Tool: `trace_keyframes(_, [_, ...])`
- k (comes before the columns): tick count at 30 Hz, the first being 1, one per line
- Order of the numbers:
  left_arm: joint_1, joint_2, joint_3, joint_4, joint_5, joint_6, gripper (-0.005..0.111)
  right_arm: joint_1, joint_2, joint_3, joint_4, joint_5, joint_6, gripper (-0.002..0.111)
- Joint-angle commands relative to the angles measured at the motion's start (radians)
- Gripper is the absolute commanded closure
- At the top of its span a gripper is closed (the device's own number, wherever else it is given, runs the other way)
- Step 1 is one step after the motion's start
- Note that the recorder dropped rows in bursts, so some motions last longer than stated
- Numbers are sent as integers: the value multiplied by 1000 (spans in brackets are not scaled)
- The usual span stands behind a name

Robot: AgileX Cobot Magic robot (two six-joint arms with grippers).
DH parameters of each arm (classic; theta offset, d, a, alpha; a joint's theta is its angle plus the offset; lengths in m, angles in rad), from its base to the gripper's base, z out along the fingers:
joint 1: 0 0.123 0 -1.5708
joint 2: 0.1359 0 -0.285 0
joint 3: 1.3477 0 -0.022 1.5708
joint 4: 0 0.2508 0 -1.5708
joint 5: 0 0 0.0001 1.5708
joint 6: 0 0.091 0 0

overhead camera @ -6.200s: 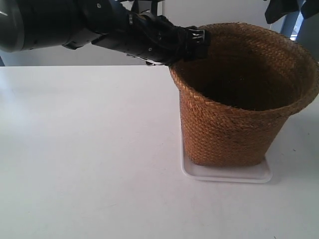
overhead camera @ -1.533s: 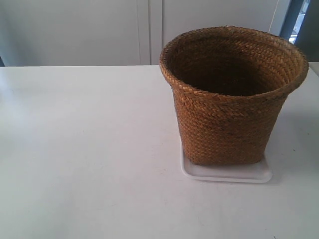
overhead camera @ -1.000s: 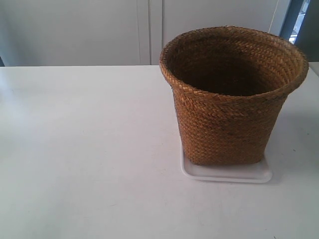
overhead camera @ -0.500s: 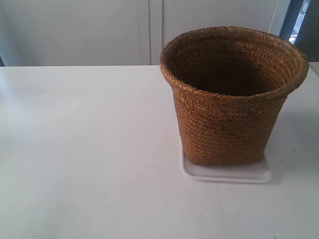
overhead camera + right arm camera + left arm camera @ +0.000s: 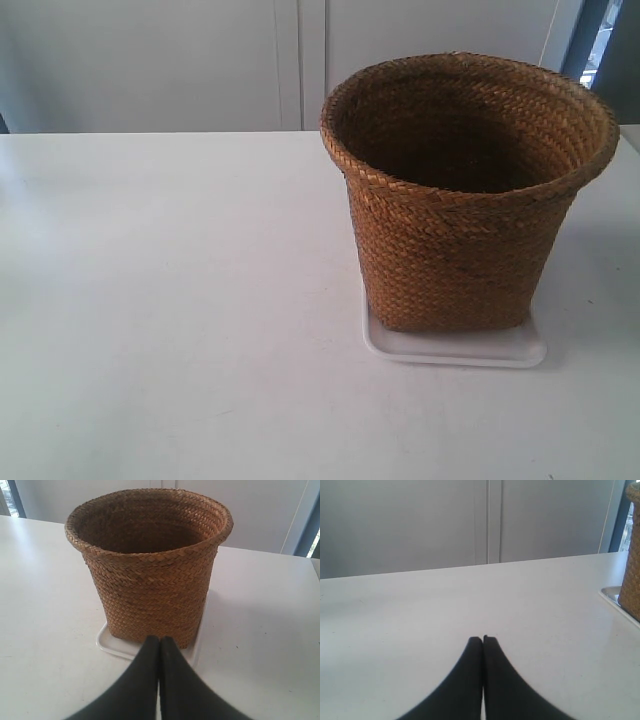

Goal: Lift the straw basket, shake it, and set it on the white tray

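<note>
The straw basket (image 5: 455, 230) stands upright on the white tray (image 5: 455, 350), which rests on the white table (image 5: 170, 300). No arm shows in the exterior view. In the right wrist view the basket (image 5: 150, 575) and tray (image 5: 112, 645) lie just beyond my right gripper (image 5: 159, 638), whose black fingers are pressed together, apart from the basket and holding nothing. My left gripper (image 5: 483, 638) is shut too and empty above bare table; only an edge of the basket (image 5: 633, 570) and a tray corner (image 5: 612, 594) show at that view's side.
Grey cabinet doors (image 5: 300, 60) stand behind the table. A dark frame and window strip (image 5: 600, 40) show at the back of the exterior view, on its right.
Six seconds ago a black arm reached to the basket's rim from the exterior view's left; it has since left the view. Nothing has moved in the last 1.5 seconds.
</note>
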Motion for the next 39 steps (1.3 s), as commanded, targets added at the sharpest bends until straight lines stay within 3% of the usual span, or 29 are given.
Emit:
trace_keyframes(1, [2,-6,4,-1,-5,-4,107,1,-5,5,-2,-6,-4,108])
trace_keyframes(10, [2,-6,4,-1,-5,-4,107,1,-5,9,-46,-54,-67,108])
trace_keyframes(16, [2,-6,4,-1,-5,-4,107,1,1,197,-46,-710,-101,108])
trace_keyframes(24, [2,-6,4,-1,-5,-4,107,1,10,611,-35,-1240,-8,108])
trace_keyframes(39, [2,-6,4,-1,-1,-2,107,-1,5,666,-37,-1226,16,108])
